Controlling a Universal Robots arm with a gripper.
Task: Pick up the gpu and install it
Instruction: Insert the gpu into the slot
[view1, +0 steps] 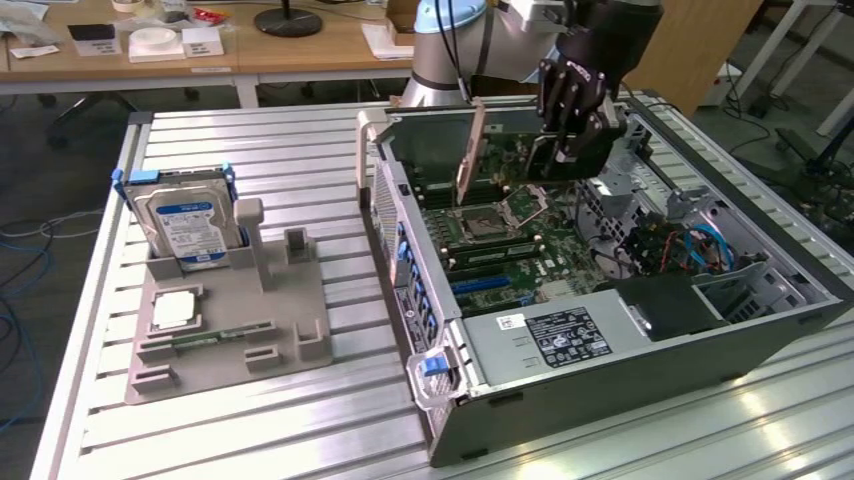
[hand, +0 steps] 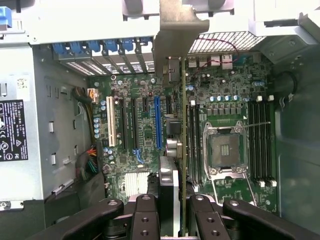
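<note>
Gpu (hand: 183, 125): grips it edge-on in the clamped gripper (hand: 175, 217), metal bracket (hand: 175, 35) out ahead, lower edge facing the motherboard (hand: 145, 165) beneath, likely for seating in its expansion slots (hand: 135, 125).

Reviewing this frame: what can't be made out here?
- Wrist view: the gpu is seen edge-on, so its faces and lower contact edge are hidden.
- Exterior view: the gripper body hides its hold on the gpu.
- Exterior view: the power supply label text is too small to read.
</note>
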